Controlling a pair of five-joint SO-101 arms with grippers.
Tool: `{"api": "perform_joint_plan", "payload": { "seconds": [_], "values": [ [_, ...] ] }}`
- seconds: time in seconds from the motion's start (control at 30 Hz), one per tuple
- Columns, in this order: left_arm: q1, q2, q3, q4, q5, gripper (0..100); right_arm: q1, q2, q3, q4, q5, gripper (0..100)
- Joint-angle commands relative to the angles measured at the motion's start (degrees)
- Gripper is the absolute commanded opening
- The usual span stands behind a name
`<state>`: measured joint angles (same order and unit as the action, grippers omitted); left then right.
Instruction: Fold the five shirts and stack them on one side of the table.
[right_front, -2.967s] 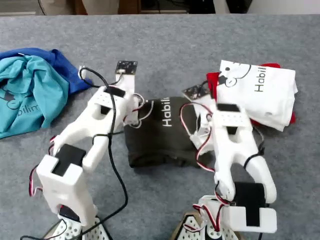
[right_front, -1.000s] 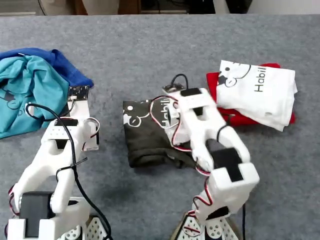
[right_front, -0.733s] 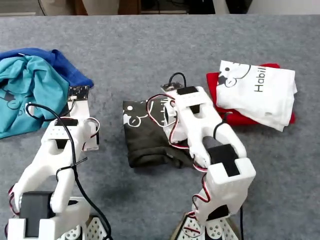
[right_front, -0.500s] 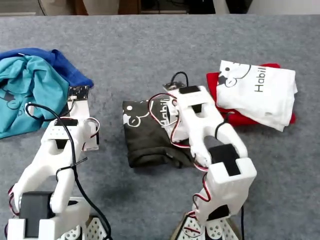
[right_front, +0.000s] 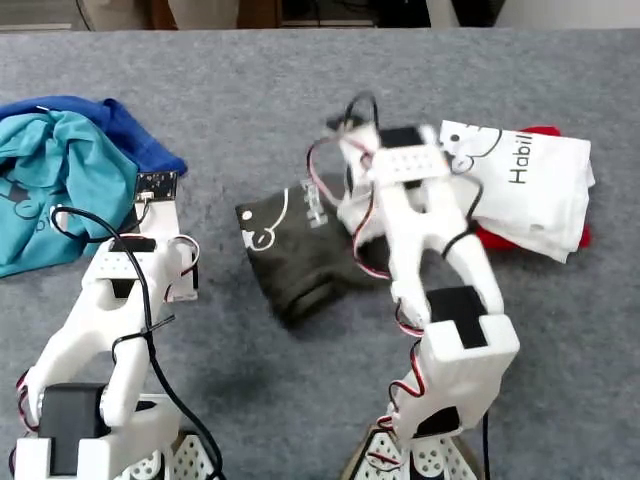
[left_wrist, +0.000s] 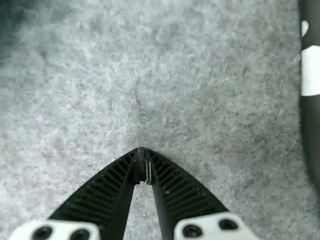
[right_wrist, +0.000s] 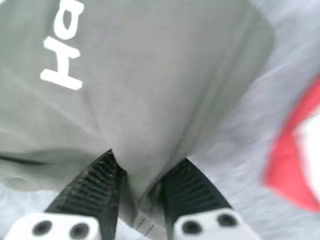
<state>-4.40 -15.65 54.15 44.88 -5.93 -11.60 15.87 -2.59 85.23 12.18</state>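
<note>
Grey felt-like cloth is covering the table (right_front: 300, 90), and five shirts are lying on it in three groups. At the far left, two are sitting in a loose, unfolded heap: a teal shirt (right_front: 60, 190) is sprawling on top of a blue shirt (right_front: 120, 125), whose edge is showing behind and beside it. At the far right, two folded ones are forming a stack, with a white shirt (right_front: 520, 190) resting on a red shirt (right_front: 545, 131) that is peeking out along the edges.

One folded dark shirt (right_front: 300, 265) is lying slanted in the middle of the table, between the heap and the stack. The right gripper (right_wrist: 140, 167) is pinching a fold of this dark shirt between its two black ribbed fingers (right_wrist: 95, 182), at the end nearer the stack. In the right wrist view a strip of grey table is separating the dark shirt from the red one.

Two white arms are standing side by side at the near edge. The right arm (right_front: 430, 230) is stretching out over the dark shirt's right end. The left arm (right_front: 120, 290) is pointing toward the heap, and the left gripper (left_wrist: 141, 152) is hanging over bare table with its fingertips pressed together, gripping nothing. The dark shirt is showing at the edge of the left wrist view.
</note>
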Motion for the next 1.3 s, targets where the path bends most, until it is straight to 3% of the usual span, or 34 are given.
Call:
{"api": "perform_joint_plan", "payload": {
  "seconds": [0.0,0.3,0.53,0.73,1.27],
  "values": [
    [-0.4,-1.9,-0.3,-0.4,0.4,2,3.6,-3.6,-12.2,0.5,5.4,0.2],
    [-0.4,-1.9,-0.3,-0.3,0.4,2,18.9,7.1,-28.2,1.1,17.6,0.2],
    [-0.4,-1.9,-0.3,-0.3,0.4,2,30.8,12.9,-41.6,2.0,22.9,0.2],
    [-0.4,-1.9,-0.3,-0.3,0.4,2,35.5,15.7,-49.7,3.9,26.1,0.2],
    [0.5,-1.8,-0.7,-0.3,0.4,2,44.9,22.5,-49.7,5.1,27.6,0.2]
  ]
}}
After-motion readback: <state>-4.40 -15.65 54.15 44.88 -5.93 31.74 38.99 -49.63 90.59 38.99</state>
